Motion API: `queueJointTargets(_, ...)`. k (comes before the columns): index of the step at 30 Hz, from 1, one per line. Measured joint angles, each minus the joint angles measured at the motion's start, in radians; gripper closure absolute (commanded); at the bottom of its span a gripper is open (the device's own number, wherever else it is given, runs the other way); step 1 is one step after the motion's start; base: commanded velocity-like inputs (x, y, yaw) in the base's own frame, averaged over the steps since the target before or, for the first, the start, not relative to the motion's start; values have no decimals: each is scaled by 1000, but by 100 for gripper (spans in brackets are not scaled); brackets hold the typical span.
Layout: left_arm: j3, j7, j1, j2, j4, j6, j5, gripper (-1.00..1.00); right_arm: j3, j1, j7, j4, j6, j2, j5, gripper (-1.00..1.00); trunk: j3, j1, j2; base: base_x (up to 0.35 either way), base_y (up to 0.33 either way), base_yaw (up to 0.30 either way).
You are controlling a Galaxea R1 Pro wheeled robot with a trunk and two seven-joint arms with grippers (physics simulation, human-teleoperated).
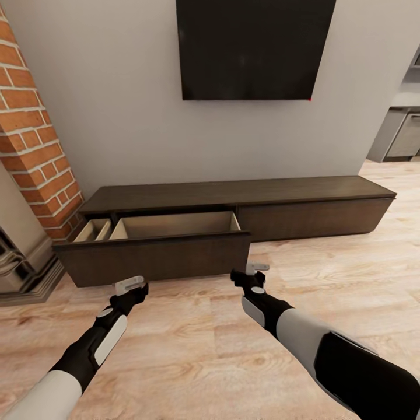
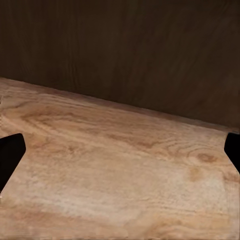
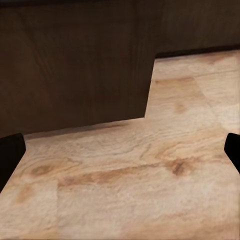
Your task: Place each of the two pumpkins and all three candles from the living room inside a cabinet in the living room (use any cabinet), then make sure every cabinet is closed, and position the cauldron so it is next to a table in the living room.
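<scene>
While the cabinet (image 1: 233, 219) stands against the far wall under the TV (image 1: 254, 46), its left drawer (image 1: 154, 254) is pulled out and looks bare inside. Both the left gripper (image 1: 129, 287) and the right gripper (image 1: 252, 274) hover near its front, fingers spread wide, holding nothing. A careless forward push could knock the drawer askew.

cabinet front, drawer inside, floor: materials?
Cabinet front: dark brown wood or veneer, matte, faint grain in the head view. Open drawer inside: pale, smooth boards, likely light wood or laminate. Floor: light wood planks or wood-look laminate, strong grain and knots, slight sheen. It is a render, so texture is the only evidence.
</scene>
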Motion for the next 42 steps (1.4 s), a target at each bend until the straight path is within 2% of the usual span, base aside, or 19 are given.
queueJointTargets(3, -5, 0, 0, -2, 26, -5, -8, -100, -1, -1, 38, 2, -20, -3, 10, -100, -12, 1, -1, 0, 0, 0)
queueJointTargets(6, -13, 0, 0, -4, 44, -48, -29, -100, -2, -1, 71, 3, -32, -5, 13, -100, -23, 3, -1, 0, 0, 0)
queueJointTargets(9, -15, 0, 0, -2, 49, -84, -35, -100, -1, -1, 80, 3, -35, -4, 13, -100, -35, 4, -2, 0, 0, 0)
queueJointTargets(13, -14, 0, 0, 1, 56, -95, -37, -100, 1, -1, 82, 4, -36, -2, 17, -100, -50, 6, -3, 0, 0, 0)
queueJointTargets(15, -14, 0, 0, 2, 64, -97, -39, -100, 0, -1, 82, 4, -37, -1, 35, -100, -58, 7, -4, 0, 0, 0)
queueJointTargets(18, -14, 0, 0, 3, 69, -99, -41, -100, 0, -1, 81, 4, -54, 0, 82, -100, -70, 8, -4, 0, 0, 0)
queueJointTargets(24, -13, -1, 0, 5, 70, -98, -41, -100, 0, -1, 81, 4, -91, -1, 101, -100, -93, 11, -6, 0, 0, 0)
queueJointTargets(42, -12, -2, 0, 7, 69, -98, -43, -100, 0, -1, 80, 2, -95, -2, 108, -100, -93, 10, -6, 35, 23, 0)
